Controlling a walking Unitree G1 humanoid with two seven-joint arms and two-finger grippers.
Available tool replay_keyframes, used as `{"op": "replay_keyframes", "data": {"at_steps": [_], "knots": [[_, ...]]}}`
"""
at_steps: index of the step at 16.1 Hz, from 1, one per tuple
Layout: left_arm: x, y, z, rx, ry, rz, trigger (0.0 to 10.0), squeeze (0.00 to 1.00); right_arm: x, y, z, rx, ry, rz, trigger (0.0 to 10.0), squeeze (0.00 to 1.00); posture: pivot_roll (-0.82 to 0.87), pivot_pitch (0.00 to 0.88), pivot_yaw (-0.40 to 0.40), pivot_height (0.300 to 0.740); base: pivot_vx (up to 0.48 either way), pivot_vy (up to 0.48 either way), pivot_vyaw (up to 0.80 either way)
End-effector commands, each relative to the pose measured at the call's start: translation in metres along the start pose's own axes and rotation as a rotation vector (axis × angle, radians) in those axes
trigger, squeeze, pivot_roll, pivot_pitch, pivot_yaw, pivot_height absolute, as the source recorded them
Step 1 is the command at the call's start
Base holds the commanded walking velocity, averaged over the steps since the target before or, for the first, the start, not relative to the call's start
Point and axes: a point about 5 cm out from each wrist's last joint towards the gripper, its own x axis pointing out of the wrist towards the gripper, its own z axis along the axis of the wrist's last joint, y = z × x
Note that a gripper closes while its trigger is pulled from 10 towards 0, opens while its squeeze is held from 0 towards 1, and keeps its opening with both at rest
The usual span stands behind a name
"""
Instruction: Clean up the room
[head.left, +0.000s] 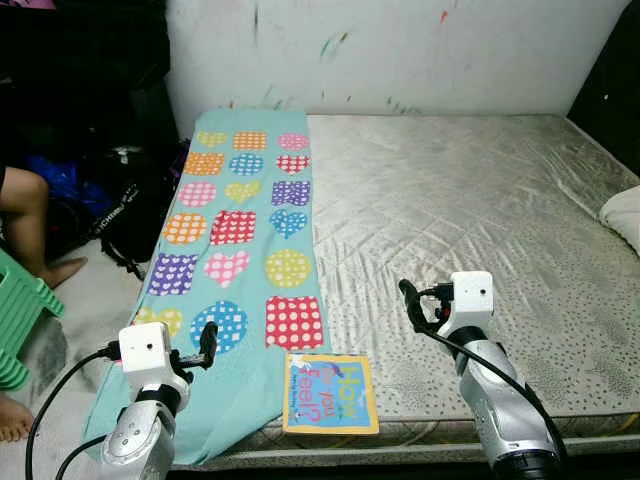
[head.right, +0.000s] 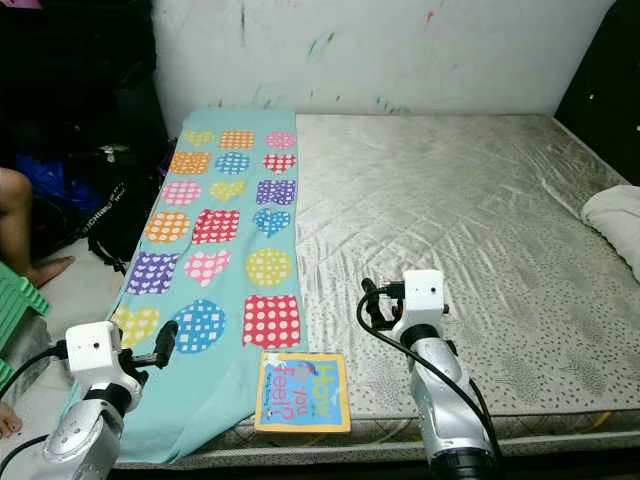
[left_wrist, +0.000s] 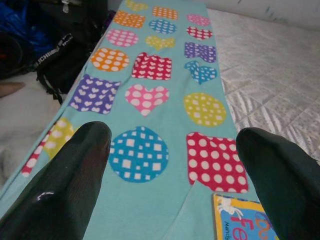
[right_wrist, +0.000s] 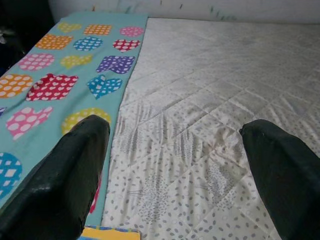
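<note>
A teal blanket (head.left: 240, 230) printed with colourful hearts, circles and squares lies along the left side of a bare grey mattress (head.left: 470, 190), and its near end hangs over the front edge. A thin picture book (head.left: 330, 393) lies flat at the mattress's front edge, partly on the blanket. My left gripper (head.left: 207, 342) hovers open over the blanket's near left corner, to the left of the book. In the left wrist view its fingers (left_wrist: 75, 170) stand wide apart with nothing between them. My right gripper (head.left: 410, 300) is open above bare mattress, just right of the book and the blanket's edge.
A black bag (head.left: 135, 215) and dark clutter sit on the floor left of the mattress. A person's leg (head.left: 25, 215) and a green plastic stool (head.left: 20, 310) are at the far left. A white cloth (head.left: 625, 215) lies at the mattress's right edge. A marked white wall (head.left: 400, 50) stands behind.
</note>
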Motion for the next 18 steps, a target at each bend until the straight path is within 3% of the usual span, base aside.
{"op": "replay_keyframes", "data": {"at_steps": [1,11,18], "knots": [[0.0,0.0022,-0.0008,0.01,0.005,-0.005,10.0,0.0,-0.001,-0.0031,0.0038,0.002,-0.012,-0.011,10.0,0.0,-0.06,0.0,-0.03,0.74,0.0,0.0,0.0],[-0.0011,0.0012,-0.0026,0.0,0.016,-0.009,10.0,0.0,-0.0039,-0.0009,0.0022,0.019,-0.012,0.0,10.0,0.0,-0.07,0.006,-0.028,0.736,0.0,0.0,0.0],[-0.0004,0.0011,-0.0035,-0.003,0.02,-0.009,10.0,0.0,-0.0049,0.0004,0.0012,0.023,-0.006,0.01,10.0,0.0,-0.07,0.012,-0.029,0.663,0.0,0.0,0.0]]}}
